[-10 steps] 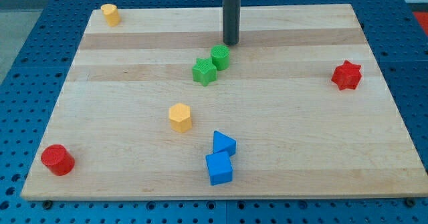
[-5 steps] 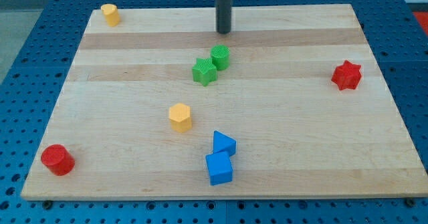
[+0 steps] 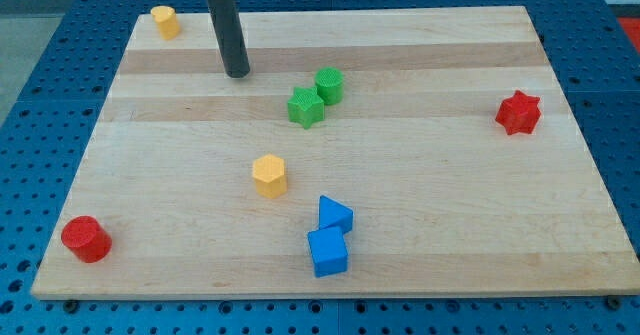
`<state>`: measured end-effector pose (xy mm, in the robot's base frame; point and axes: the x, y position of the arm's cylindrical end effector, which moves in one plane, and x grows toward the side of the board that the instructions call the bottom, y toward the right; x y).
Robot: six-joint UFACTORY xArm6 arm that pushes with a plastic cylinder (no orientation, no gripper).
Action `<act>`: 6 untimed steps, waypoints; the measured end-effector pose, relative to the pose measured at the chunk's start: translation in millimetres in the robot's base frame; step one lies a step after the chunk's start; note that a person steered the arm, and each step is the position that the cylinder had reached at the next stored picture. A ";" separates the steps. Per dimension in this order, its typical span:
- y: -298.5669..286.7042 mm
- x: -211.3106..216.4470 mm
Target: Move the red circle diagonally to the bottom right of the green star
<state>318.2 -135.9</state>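
Observation:
The red circle [image 3: 85, 239] sits near the board's bottom left corner. The green star [image 3: 305, 107] lies near the board's middle top, touching a green cylinder [image 3: 329, 84] at its upper right. My tip [image 3: 237, 74] is on the board to the upper left of the green star, well apart from it, and far above the red circle.
A yellow hexagon block [image 3: 269, 175] lies between the green star and the red circle. A blue triangle [image 3: 335, 215] and blue cube [image 3: 327, 252] sit at bottom middle. A red star [image 3: 518, 113] is at the right, a yellow block [image 3: 164, 22] at top left.
My tip moved from just above the green cylinder up toward the top edge, then swung left and slightly down. No block moved.

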 end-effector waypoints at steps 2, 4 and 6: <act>-49.0 12.7; -89.1 49.1; -119.1 136.7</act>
<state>455.0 -255.0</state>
